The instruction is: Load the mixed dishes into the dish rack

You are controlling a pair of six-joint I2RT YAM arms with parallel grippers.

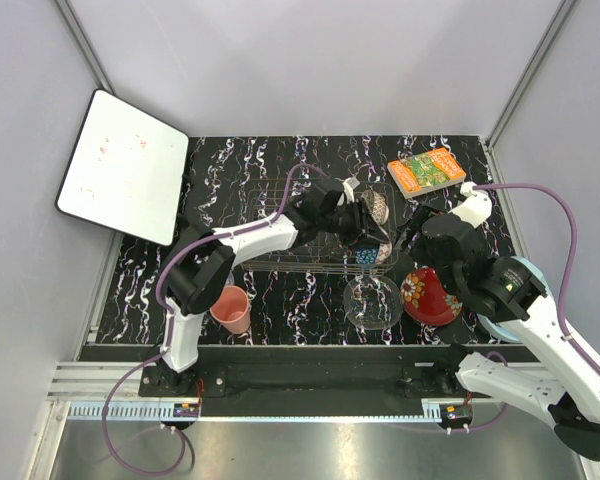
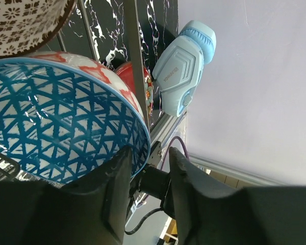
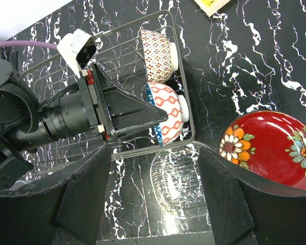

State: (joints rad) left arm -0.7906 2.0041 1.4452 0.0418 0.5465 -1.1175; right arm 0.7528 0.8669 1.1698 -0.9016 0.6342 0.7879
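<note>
The black marbled counter (image 1: 230, 160) carries the wire dish rack (image 1: 275, 200), with the tan-red bowl (image 3: 157, 48) and blue bowl (image 3: 168, 120) on edge at its right end. The red flowered dish (image 3: 275, 148) and glass plate (image 1: 372, 302) lie just outside the rack, the pink cup (image 1: 232, 308) further left. The left gripper (image 2: 149, 153) straddles the blue bowl's rim; I cannot tell whether it is clamped. The right gripper (image 3: 154, 150) hovers wide open and empty.

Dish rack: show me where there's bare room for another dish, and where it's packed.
Bare: the dish rack's left half, partly under the left arm. Packed: its right end, where the tan-red bowl and blue bowl stand side by side.
</note>
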